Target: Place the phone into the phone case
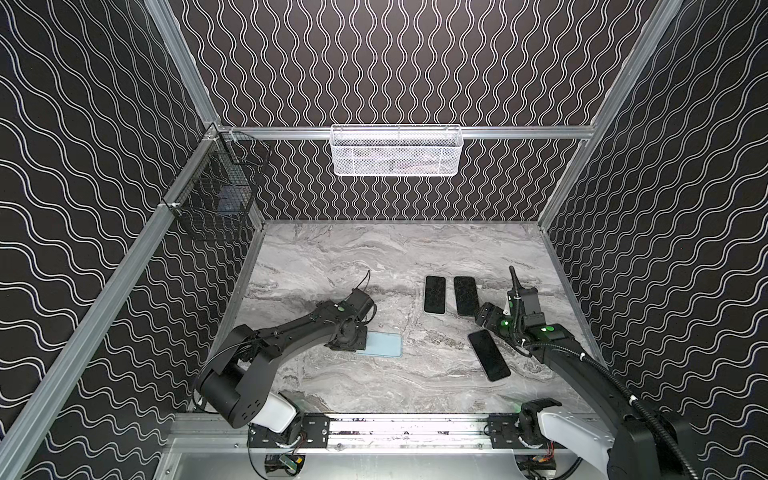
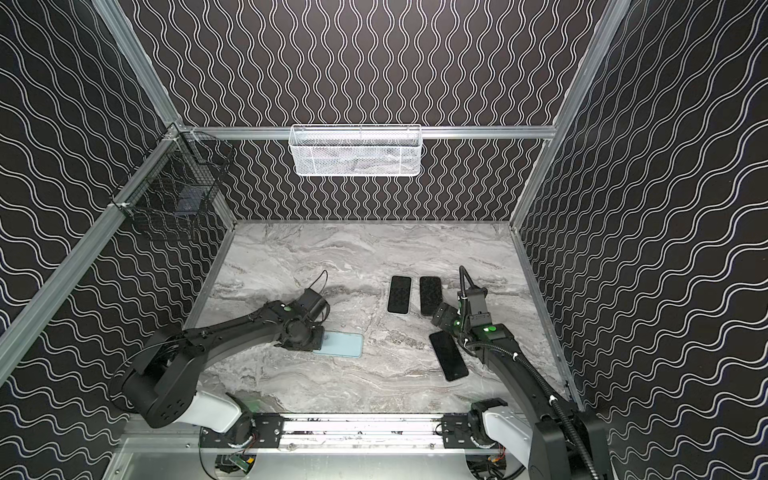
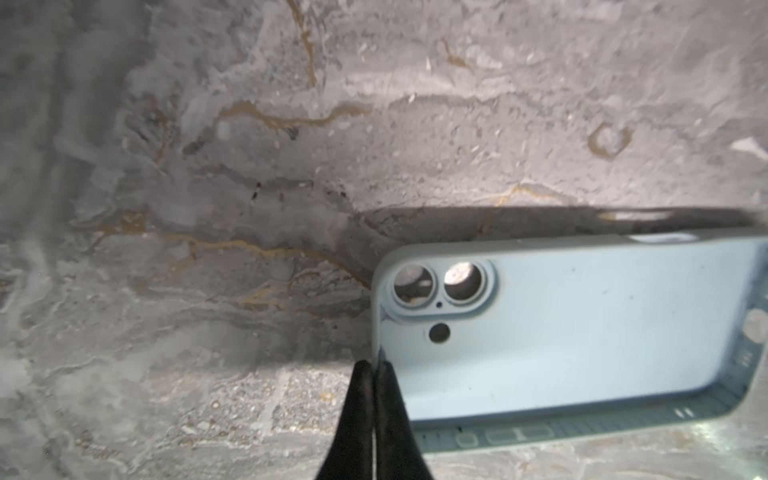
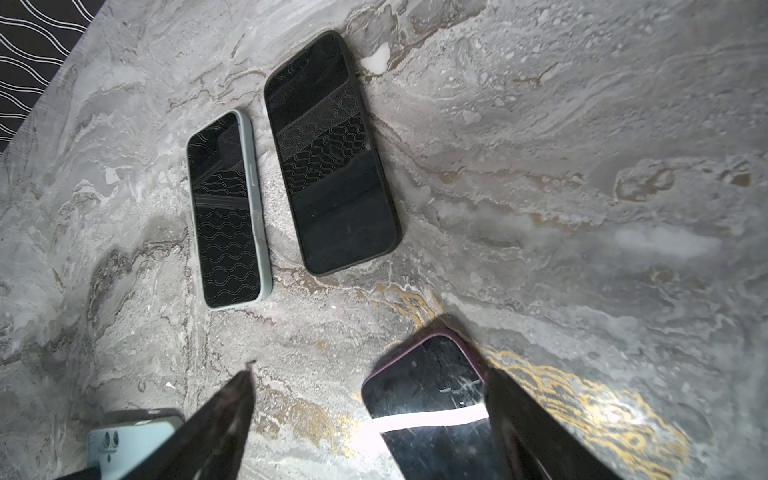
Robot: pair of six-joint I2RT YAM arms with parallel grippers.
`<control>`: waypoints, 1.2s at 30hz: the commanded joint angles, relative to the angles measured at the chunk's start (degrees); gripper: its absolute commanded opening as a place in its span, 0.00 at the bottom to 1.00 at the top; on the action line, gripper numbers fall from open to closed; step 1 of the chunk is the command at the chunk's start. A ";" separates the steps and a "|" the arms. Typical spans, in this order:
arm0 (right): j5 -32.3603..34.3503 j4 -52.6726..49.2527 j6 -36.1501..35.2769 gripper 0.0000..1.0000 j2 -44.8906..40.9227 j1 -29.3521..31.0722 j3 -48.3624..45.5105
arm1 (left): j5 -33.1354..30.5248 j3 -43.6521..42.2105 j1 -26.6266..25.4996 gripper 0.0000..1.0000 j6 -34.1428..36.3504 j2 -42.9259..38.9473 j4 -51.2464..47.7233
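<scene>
I see the marble table point(image 1: 353, 257) filling the cell floor in both top views. The white mesh basket point(image 1: 396, 150) hangs on the back wall rail and the black wire basket point(image 1: 216, 191) on the left wall rail. Only the top views show these, and their contents are too indistinct to name. Two handsets lie screen up, side by side, right of the table's middle: the pale-cased handset point(image 4: 226, 208) and the black-cased handset point(image 4: 332, 158). Their case colours can be told only in the right wrist view. The phone point(image 1: 489, 355) lies flat, screen up and skewed, near the table's right edge toward the front; the right wrist view adds its purplish rim. The phone case point(image 1: 384, 345), light blue, lies open side up, left of the table's middle in the front half, well apart from the phone. Both wrist views show its two lens cut-outs, and the left one alone moulded marks on its inner wall, too blurred to read. The left gripper point(image 3: 376, 368) is pinched together on the case's short end wall beside the cut-outs; the top views hide this grip under the wrist. The right gripper point(image 4: 368, 378) stands spread wide over the phone's back end, with one of its fingers point(image 4: 511, 415) just beside the phone's corner, holding nothing.
</scene>
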 commanded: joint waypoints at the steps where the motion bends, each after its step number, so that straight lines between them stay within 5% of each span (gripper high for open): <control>1: -1.09 1.44 -0.13 0.89 1.03 -0.18 -0.12 | 1.43 -0.26 -0.68 0.00 1.16 0.38 0.65; 5: -1.59 2.66 -0.15 0.89 1.61 -0.33 -1.05 | 0.98 -0.29 -1.63 0.02 0.99 0.47 0.40; 15: -1.60 5.07 -1.10 0.91 4.34 -1.20 -3.29 | -0.84 1.61 -1.79 0.46 1.10 -2.65 -1.22; 24: -8.04 6.80 -2.91 0.90 5.65 -1.12 -4.68 | -4.12 5.98 -1.72 0.73 1.79 -10.34 -2.62; 31: -12.76 10.13 -0.88 0.90 6.20 1.42 -7.12 | -5.59 7.94 -1.72 0.75 1.91 -11.49 -2.74; 36: -11.93 14.71 3.28 0.90 8.45 11.34 -7.59 | -4.72 7.28 -1.80 0.75 1.30 -12.07 -1.60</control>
